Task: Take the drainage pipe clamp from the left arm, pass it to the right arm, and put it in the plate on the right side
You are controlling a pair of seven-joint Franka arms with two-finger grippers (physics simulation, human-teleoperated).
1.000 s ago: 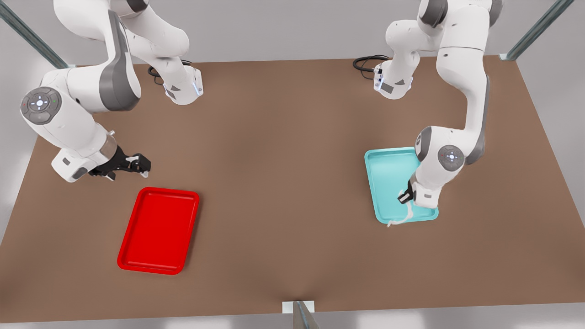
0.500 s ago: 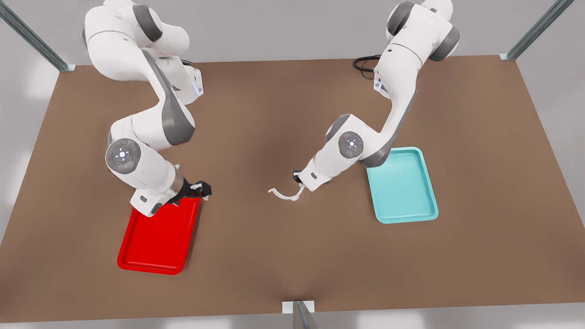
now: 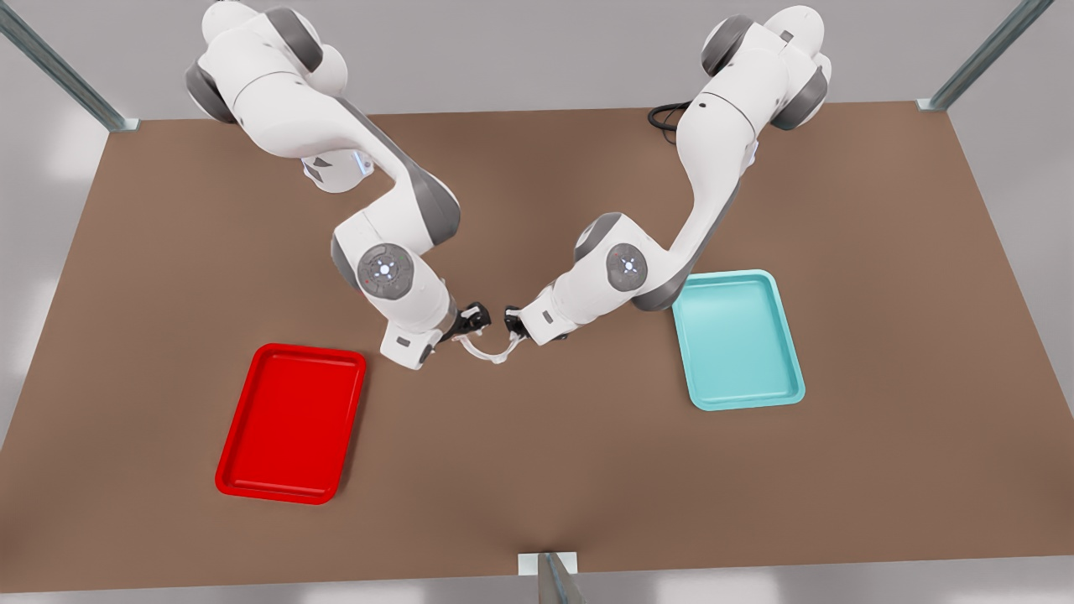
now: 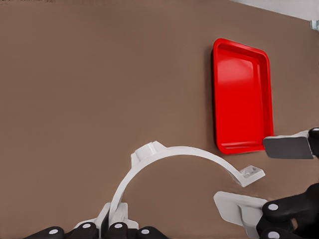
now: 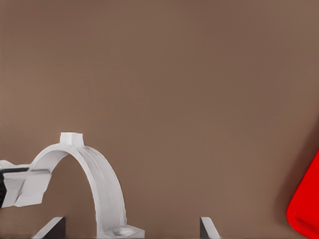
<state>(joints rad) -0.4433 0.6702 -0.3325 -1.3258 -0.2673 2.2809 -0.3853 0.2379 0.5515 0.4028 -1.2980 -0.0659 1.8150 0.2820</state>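
Note:
The drainage pipe clamp (image 3: 491, 353) is a thin white half-ring held above the table's middle. My left gripper (image 3: 510, 323), on the arm at the front view's right, is shut on one end tab; the left wrist view shows the clamp (image 4: 169, 152) arching away from that grip (image 4: 113, 221). My right gripper (image 3: 476, 320), on the arm at the front view's left, is open, and its fingers straddle the other tab (image 5: 122, 231). The left wrist view shows the right gripper (image 4: 263, 175) around that tab. The red plate (image 3: 292, 424) lies at the front view's left, nothing in it.
A teal tray (image 3: 737, 340) lies at the front view's right, behind the left arm's elbow. Both arm bases stand at the table's far edge with a black cable (image 3: 671, 113) near one. Bare brown table (image 3: 537, 470) surrounds the grippers.
The right gripper swung from over the red plate to the clamp's free end. The left gripper carried the clamp slightly toward the front view's left, meeting it mid-table.

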